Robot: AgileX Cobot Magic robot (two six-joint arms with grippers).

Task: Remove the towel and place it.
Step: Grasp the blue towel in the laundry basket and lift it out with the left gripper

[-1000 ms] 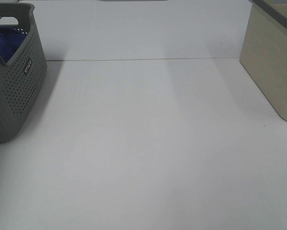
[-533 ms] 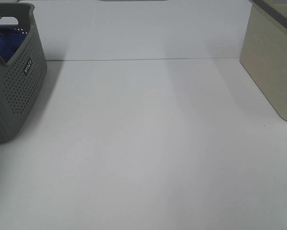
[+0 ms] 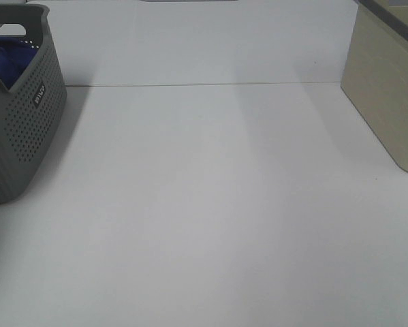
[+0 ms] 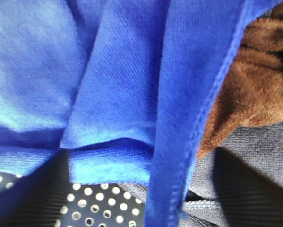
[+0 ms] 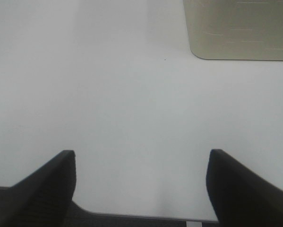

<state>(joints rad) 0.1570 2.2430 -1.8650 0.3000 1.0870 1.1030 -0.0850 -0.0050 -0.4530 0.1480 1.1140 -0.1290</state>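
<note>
Right tool (image 5: 141, 152) stands wide, its two dark fingers (image 5: 47, 184) well apart with nothing between them, hanging over a bare stretch of the white worktop (image 3: 210, 204). A beige box (image 3: 384, 95) with rounded corners lies ahead of it. In the high view that box sits at about 2 o'clock, at the far right edge of the worktop.

Left tool is fairly wide, not shut on anything; I cannot tell whether it is moving. Its wrist camera looks from very close onto the towel (image 4: 132, 94): royal-blue cloth in soft folds, with one stitched hem running across the picture.

The towel lies inside the basket (image 3: 26, 129), a grey one with perforated walls, a cut-out handle and a small label on its side. It stands at about 9 to 10 o'clock on the worktop, partly cut off by the picture's edge. From above, only a blue patch shows over the basket's rim.

Close up, a brown fuzzy cloth (image 4: 254, 80) lies just beside the blue hem, touching it. A grey cloth (image 4: 245, 189) lies beneath both, and the basket's dotted wall shows under the towel's fold.
</note>
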